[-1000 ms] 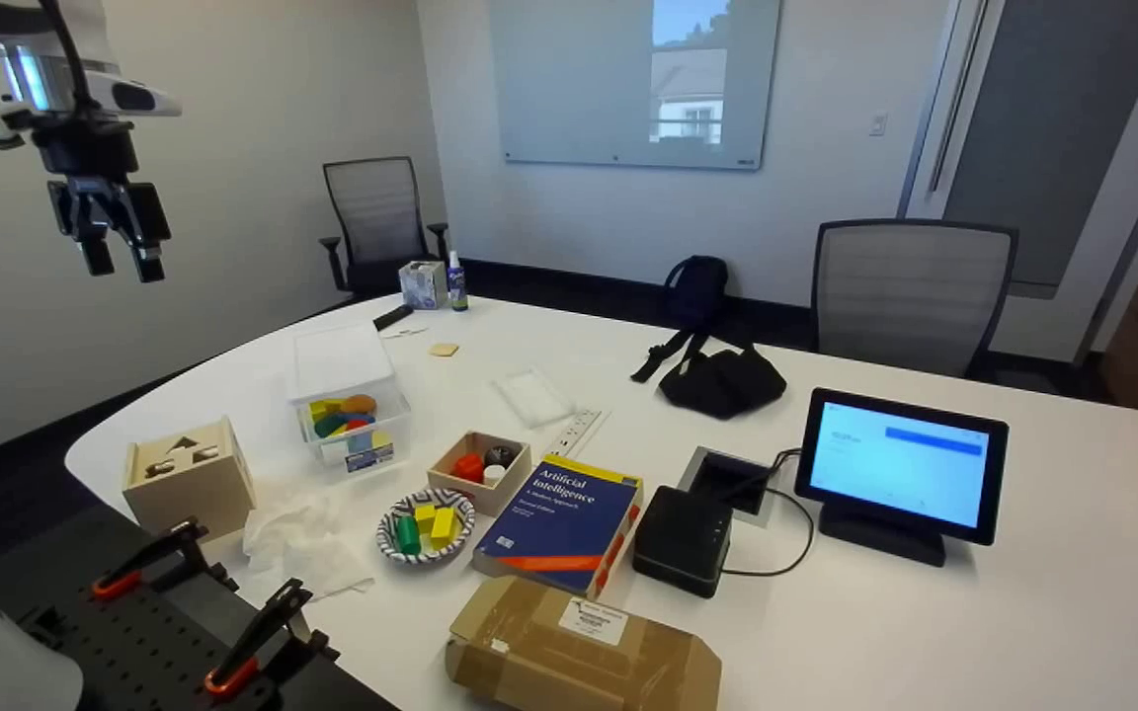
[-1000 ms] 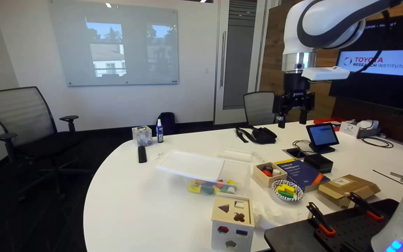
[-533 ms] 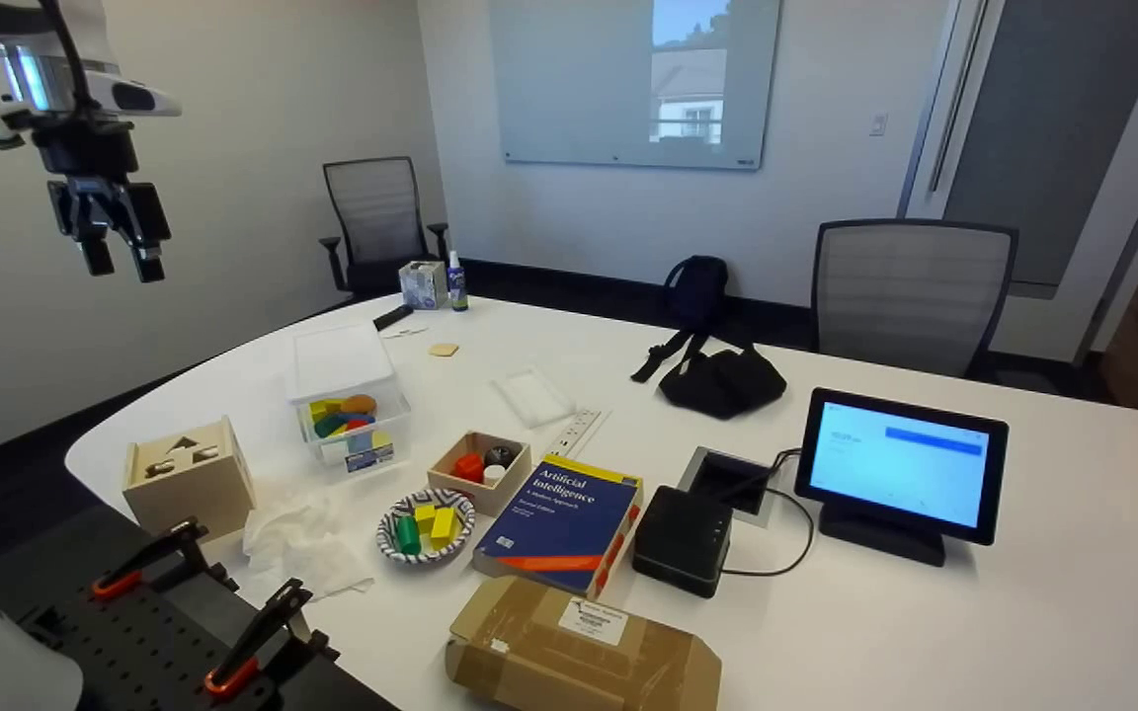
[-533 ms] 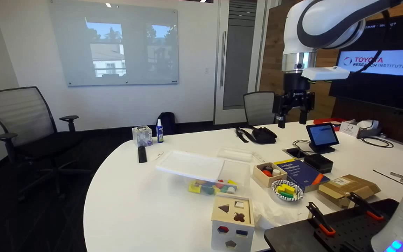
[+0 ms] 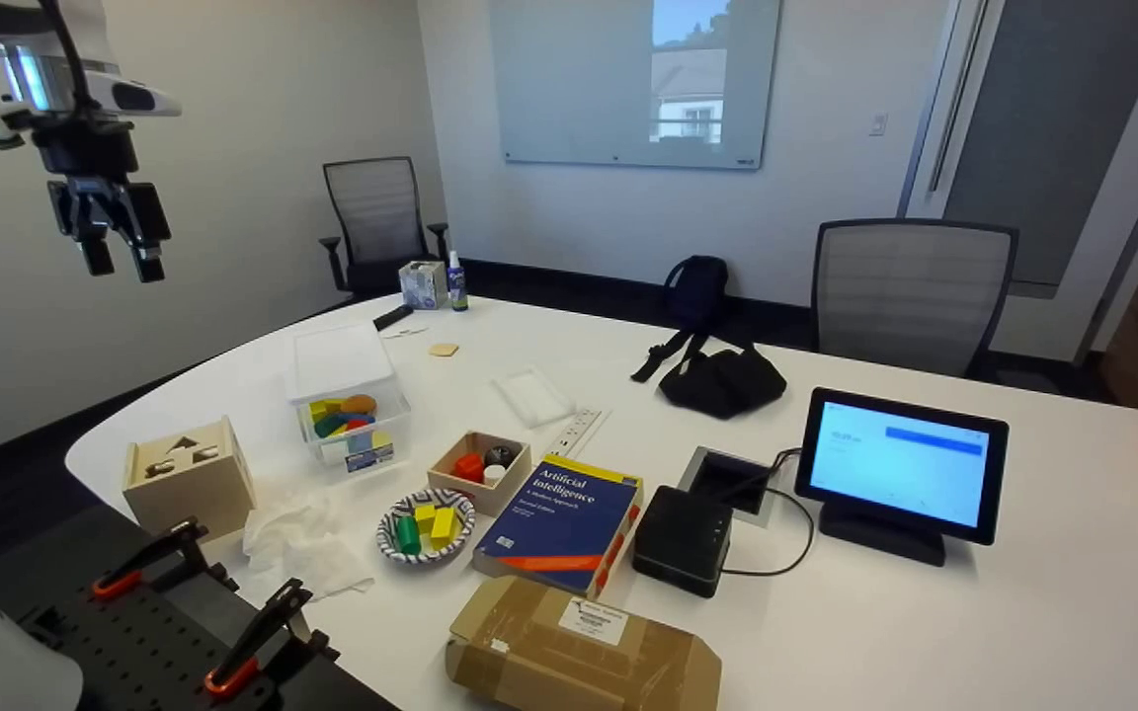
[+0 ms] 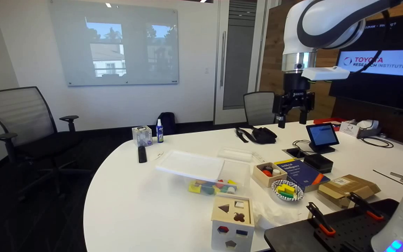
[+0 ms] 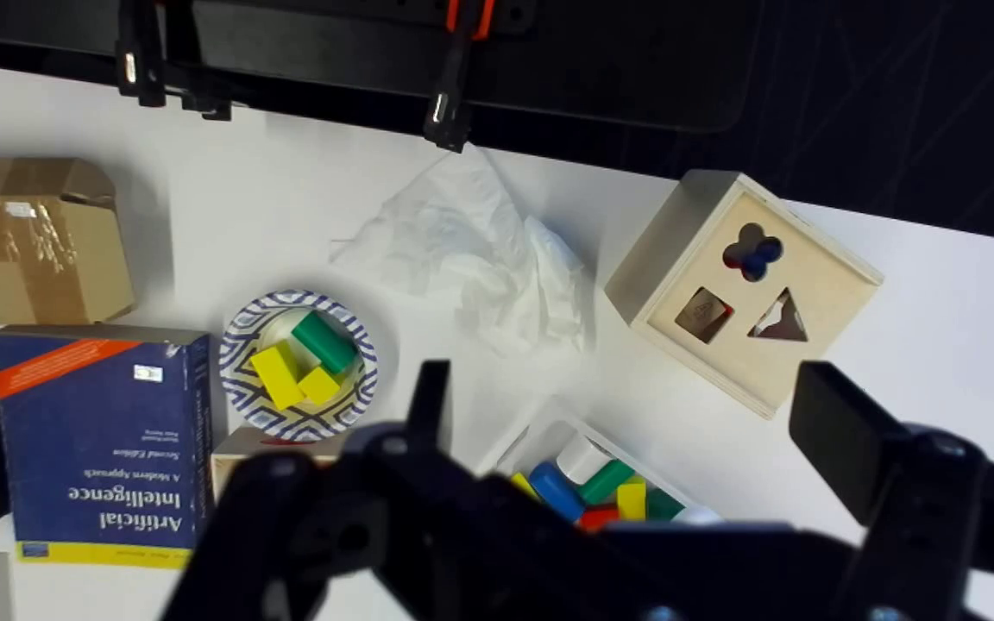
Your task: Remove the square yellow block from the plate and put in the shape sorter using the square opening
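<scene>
The square yellow block (image 7: 320, 385) lies in the patterned round plate (image 7: 238, 362), touching a longer yellow block (image 7: 277, 375) and beside a green cylinder (image 7: 324, 341). The plate shows in both exterior views (image 5: 387, 541) (image 6: 287, 199). The wooden shape sorter (image 7: 739, 297) stands on the table with its square opening (image 7: 704, 315) facing up, beside triangle and clover holes; it also shows in both exterior views (image 5: 194, 494) (image 6: 232, 224). My gripper (image 7: 622, 388) is open and empty, high above the table, as both exterior views (image 5: 123, 265) (image 6: 292, 121) show.
A clear tub of blocks (image 5: 362, 434) with a loose lid stands near the sorter. Crumpled tissue (image 7: 488, 259) lies between plate and sorter. A small wooden box (image 5: 480, 469), a blue book (image 5: 559, 518) and a cardboard box (image 5: 584, 652) surround the plate. Clamps (image 5: 273, 632) edge the base.
</scene>
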Robot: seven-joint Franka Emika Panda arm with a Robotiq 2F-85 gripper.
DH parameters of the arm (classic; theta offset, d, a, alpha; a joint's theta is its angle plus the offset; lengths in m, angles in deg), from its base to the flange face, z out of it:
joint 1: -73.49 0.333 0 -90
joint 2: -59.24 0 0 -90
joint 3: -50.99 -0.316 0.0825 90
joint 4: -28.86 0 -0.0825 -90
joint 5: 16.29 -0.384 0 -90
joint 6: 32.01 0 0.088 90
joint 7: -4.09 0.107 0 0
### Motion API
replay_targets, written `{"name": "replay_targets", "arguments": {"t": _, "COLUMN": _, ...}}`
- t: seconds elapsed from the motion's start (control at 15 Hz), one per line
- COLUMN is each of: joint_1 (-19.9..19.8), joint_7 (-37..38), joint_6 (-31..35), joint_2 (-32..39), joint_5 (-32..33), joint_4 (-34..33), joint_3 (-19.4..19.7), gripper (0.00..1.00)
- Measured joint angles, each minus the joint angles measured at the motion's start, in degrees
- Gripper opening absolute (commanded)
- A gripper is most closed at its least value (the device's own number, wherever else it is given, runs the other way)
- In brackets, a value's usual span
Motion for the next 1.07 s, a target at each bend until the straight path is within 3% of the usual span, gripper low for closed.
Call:
{"name": "replay_targets", "arguments": {"t": 0.33, "joint_1": -2.8, "joint_7": 2.4, "joint_6": 5.0, "joint_2": 0.0, "joint_5": 1.6, "joint_4": 0.9, "joint_3": 0.8, "gripper": 1.00}}
{"name": "replay_targets", "arguments": {"t": 0.73, "joint_1": -12.0, "joint_7": 6.6, "joint_6": 25.0, "joint_2": 3.5, "joint_5": 5.8, "joint_4": 7.4, "joint_3": 4.2, "gripper": 1.00}}
{"name": "replay_targets", "arguments": {"t": 1.07, "joint_1": -15.9, "joint_7": 9.7, "joint_6": 37.6, "joint_2": 11.0, "joint_5": 5.8, "joint_4": 11.3, "joint_3": 6.5, "gripper": 1.00}}
